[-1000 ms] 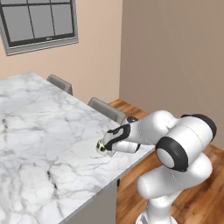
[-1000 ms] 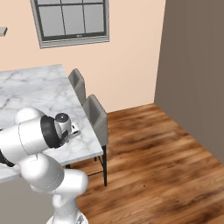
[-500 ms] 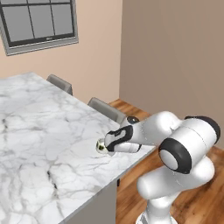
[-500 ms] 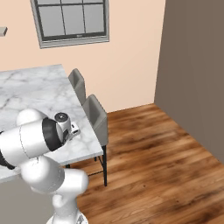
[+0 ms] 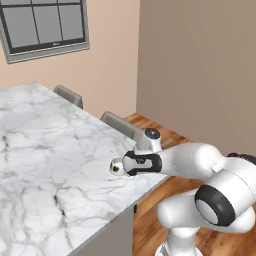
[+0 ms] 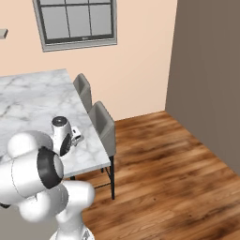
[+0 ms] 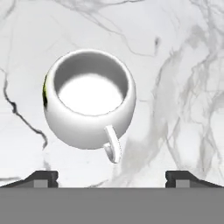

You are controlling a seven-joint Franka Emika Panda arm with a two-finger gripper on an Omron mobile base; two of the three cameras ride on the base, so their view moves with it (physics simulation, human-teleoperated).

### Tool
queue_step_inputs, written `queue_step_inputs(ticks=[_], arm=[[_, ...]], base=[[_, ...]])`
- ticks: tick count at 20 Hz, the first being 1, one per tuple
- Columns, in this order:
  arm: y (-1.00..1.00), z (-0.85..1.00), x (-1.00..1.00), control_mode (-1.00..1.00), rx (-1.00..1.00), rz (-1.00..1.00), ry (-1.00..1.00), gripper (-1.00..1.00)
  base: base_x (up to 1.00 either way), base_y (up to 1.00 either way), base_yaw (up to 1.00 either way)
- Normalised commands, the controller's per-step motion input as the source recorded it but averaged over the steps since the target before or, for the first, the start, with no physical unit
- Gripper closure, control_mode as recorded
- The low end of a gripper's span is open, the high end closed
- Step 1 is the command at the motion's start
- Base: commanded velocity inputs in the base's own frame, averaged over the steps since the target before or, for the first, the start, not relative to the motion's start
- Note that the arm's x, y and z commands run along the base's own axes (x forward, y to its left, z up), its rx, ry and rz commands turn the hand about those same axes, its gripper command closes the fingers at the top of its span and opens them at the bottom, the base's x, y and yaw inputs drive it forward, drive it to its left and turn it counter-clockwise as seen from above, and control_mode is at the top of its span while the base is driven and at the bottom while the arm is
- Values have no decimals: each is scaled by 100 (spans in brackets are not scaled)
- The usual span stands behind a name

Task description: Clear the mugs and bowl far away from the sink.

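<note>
Left base view: reaching out low over the white marble desk [image 5: 45,145], near its edge, with the gripper [image 5: 121,167] hidden behind the dark wrist. Sitting just at the gripper's tip, the white mug [image 5: 116,167], glossy and bearing a dark mark, resting on the desk surface. Standing beyond the gripper along the desk's far edge, two grey chairs [image 5: 122,126]. Hanging on the beige wall well behind, a grey-framed window [image 5: 47,27].

Right base view: bending down over the desk [image 6: 28,103] near its corner, with the gripper [image 6: 76,138] pointing at the marble. Hidden behind the arm, the white mug [image 6: 77,138]. Standing just past the gripper beside the desk edge, the chairs [image 6: 104,126], over a wooden floor [image 6: 159,168].

Hand view: looking straight down into the white mug [image 7: 89,100], upright on the marble, lying ahead of the gripper [image 7: 112,177] and between the lines of its tips. Pointing toward the gripper, the mug's handle. Standing spread wide apart, both fingertips [image 7: 41,177], touching nothing and gripping nothing.
</note>
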Motion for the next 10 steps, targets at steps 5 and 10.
queue_step_inputs(ticks=[5,10], arm=[[1,91,-75,-100,3,-12,17,-100],[-2,56,-79,-100,11,-44,22,-100]], base=[[0,0,0],[0,0,0]])
